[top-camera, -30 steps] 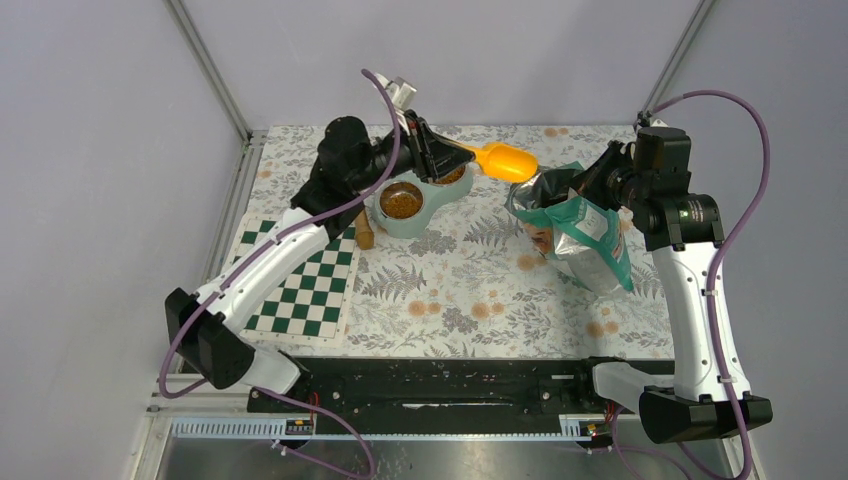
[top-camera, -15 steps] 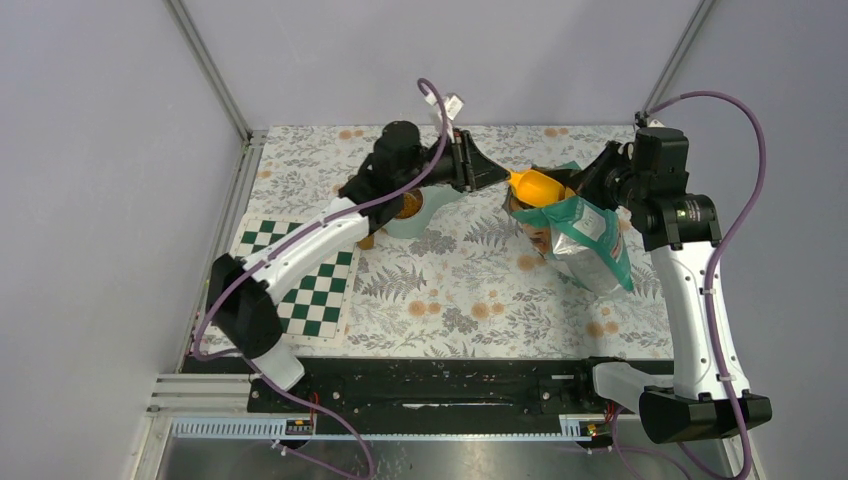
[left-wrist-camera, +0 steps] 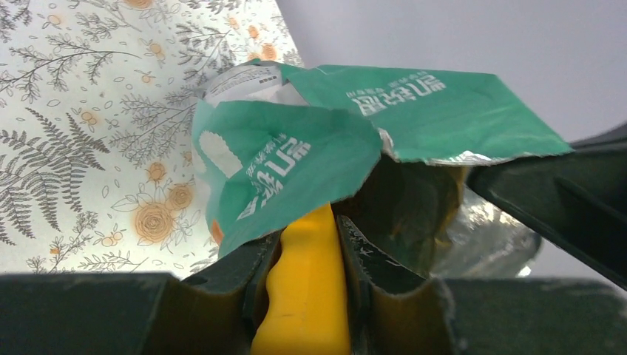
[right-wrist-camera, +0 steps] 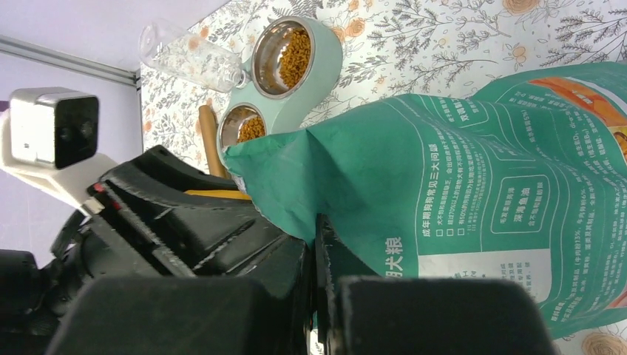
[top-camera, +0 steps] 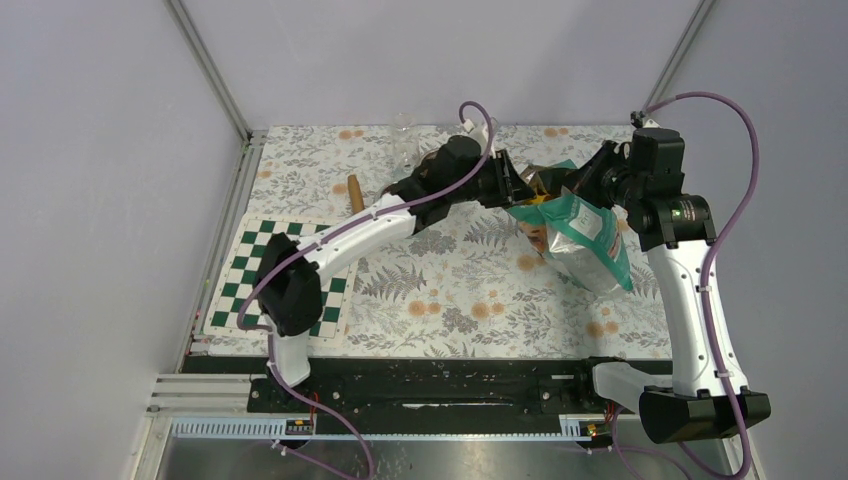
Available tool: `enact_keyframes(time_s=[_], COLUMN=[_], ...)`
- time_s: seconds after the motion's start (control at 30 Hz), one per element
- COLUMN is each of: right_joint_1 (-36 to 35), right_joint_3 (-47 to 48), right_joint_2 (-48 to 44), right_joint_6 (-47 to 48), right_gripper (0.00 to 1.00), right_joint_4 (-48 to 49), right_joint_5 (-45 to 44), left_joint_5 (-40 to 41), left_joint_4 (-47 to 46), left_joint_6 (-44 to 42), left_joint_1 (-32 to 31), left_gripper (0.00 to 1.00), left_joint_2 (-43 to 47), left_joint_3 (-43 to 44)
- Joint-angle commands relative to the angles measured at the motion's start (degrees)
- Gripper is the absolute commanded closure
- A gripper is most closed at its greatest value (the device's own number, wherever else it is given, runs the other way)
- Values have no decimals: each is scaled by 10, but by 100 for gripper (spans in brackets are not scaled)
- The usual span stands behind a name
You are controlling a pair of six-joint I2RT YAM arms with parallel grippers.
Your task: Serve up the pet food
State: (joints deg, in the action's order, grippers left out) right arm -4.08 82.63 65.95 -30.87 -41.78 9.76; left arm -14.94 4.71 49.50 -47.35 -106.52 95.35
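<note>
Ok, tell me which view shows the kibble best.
Right wrist: kibble lies open in both steel bowls. In the top view the left arm covers them. The left wrist view looks into the bag's dark mouth; no pellets discernible.

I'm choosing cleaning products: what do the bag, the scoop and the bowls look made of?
Bag: probably a thin plastic-foil laminate, with matte teal print outside, shiny silver lining and sharp creases. Scoop: smooth orange-yellow moulded plastic with a slight sheen. Bowls: likely stainless steel, with grey reflective walls, set in a pale green holder, seemingly plastic.
</note>
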Motion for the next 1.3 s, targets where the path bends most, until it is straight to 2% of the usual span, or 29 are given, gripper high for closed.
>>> enact_keyframes(time_s=[0.0,0.13,0.4,0.5,0.6,0.77,1.07,1.27], right_joint_1=[-1,-1,-1,-1,-1,-1,-1,-1], right_joint_3=[-3,-9,-16,-15,-13,-5,20,35], right_joint_2=[-11,-12,-14,-15,-15,-13,-6,-4], right_joint_6=[1,1,0,0,-1,-1,-1,-4], right_gripper=[100,100,100,100,100,100,100,100], right_joint_4=[31,33,35,35,32,26,11,2], right_joint_5=[1,0,-1,-3,-7,-14,-25,-33], left_joint_5=[89,49,-66,-146,-219,-273,-275,-261], left_joint_4=[48,121,109,67,-34,-174,-329,-378], left_joint_6=[-28,-33,6,52,147,253,384,433], left_joint_1=[-18,-22,-19,-11,1,20,66,105], left_gripper=[100,100,100,100,100,100,100,100], left_joint_2=[-38,-101,-129,-134,-130,-109,-38,14], left_joint_3=[76,156,168,163,131,74,-43,-110])
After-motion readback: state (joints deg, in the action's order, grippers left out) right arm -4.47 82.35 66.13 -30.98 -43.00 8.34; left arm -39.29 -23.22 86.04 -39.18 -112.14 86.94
